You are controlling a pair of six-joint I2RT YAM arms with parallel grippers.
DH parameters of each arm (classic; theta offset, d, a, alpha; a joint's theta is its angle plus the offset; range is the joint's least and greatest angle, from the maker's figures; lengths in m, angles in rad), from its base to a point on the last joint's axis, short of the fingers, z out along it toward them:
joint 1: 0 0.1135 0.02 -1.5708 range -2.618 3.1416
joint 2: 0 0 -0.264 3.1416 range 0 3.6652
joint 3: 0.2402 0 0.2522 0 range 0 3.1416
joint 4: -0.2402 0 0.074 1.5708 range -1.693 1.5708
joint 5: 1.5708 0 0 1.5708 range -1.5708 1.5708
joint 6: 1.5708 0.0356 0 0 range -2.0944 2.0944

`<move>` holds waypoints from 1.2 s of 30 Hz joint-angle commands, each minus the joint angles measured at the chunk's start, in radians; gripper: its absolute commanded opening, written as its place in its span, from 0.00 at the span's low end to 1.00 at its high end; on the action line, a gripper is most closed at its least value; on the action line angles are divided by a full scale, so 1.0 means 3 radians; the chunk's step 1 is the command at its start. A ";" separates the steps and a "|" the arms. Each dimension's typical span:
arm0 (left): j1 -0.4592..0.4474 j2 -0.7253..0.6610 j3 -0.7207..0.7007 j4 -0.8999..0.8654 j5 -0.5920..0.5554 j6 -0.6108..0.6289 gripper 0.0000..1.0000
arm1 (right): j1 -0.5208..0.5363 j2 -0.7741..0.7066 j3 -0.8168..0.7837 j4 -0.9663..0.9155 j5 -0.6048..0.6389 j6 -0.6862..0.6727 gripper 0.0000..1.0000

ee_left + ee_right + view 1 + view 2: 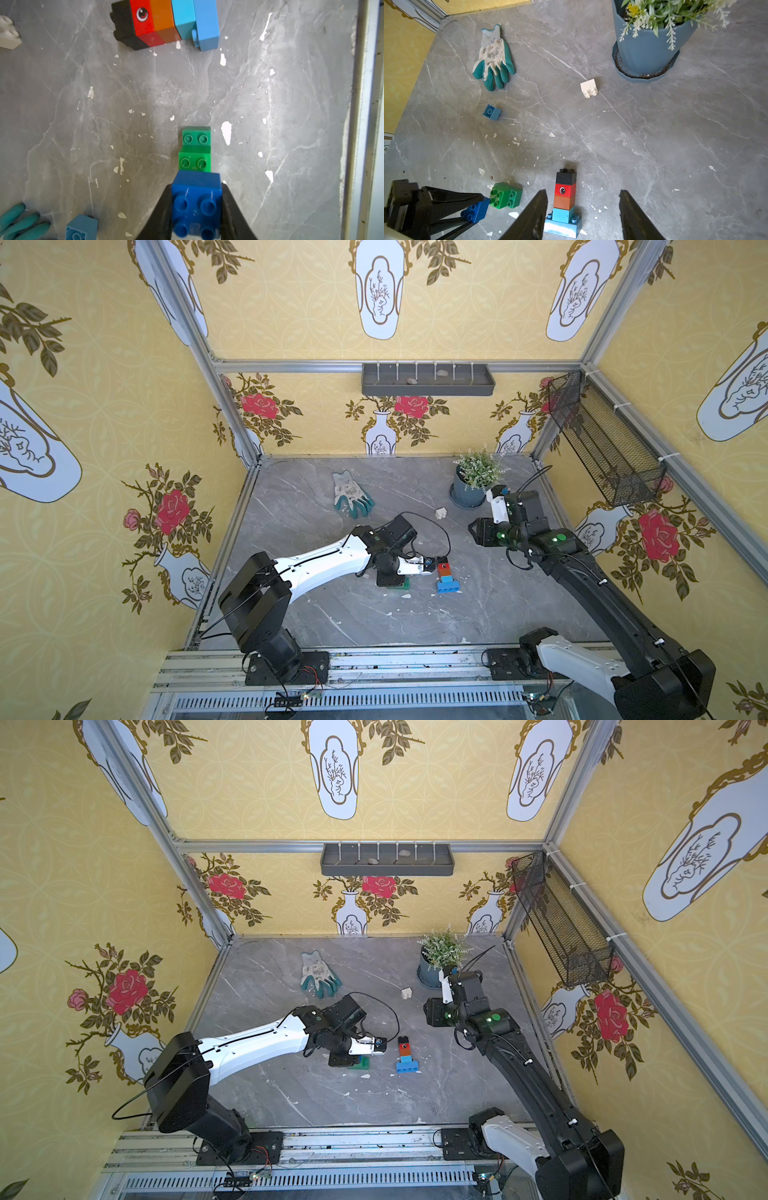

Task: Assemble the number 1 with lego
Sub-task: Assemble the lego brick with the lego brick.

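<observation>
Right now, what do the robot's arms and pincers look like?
Both mix white shells with black joints: the left arm has a white forearm, the right arm a black one. Green dots mark the wrists; thin black cables loop alongside. Left gripper and right gripper have black tapered fingers.

A lab test cell dressed like a home — aluminium frame (pixel 291 366), vase-and-rose wallpaper panels (pixel 478 310), marble-look tabletop (pixel 374 626).

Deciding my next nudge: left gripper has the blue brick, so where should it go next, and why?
Probably bring the blue brick onto the green bricks: the left gripper is shut on it, their studs are bare, and the right gripper hangs open, holding nothing.
</observation>
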 commanded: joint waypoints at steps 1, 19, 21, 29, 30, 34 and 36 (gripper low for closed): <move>-0.0019 0.0097 0.0060 -0.0092 -0.0096 -0.0025 0.00 | -0.0011 0.0034 0.0044 -0.0046 -0.0096 -0.0018 0.58; -0.0015 0.0286 0.0079 0.0083 -0.0080 -0.0192 0.00 | -0.0012 0.0108 0.0081 -0.0105 -0.0208 -0.0033 0.58; -0.0017 0.0301 0.0078 0.0097 -0.0065 -0.0207 0.00 | -0.0012 0.0129 0.0089 -0.0109 -0.0227 -0.0035 0.58; -0.0020 0.0335 0.0040 0.0147 -0.0065 -0.0196 0.00 | -0.0012 0.0198 0.0127 -0.0147 -0.0256 -0.0044 0.58; -0.0017 0.0340 0.0038 0.0147 -0.0077 -0.0190 0.00 | -0.0015 0.0202 0.0127 -0.0151 -0.0255 -0.0049 0.58; -0.0019 0.0329 0.0033 0.0106 -0.0098 -0.0198 0.00 | -0.0012 0.0218 0.0138 -0.0158 -0.0271 -0.0058 0.58; -0.0015 0.0282 0.0035 0.0103 -0.0096 -0.0219 0.00 | -0.0013 0.0233 0.0145 -0.0161 -0.0279 -0.0064 0.58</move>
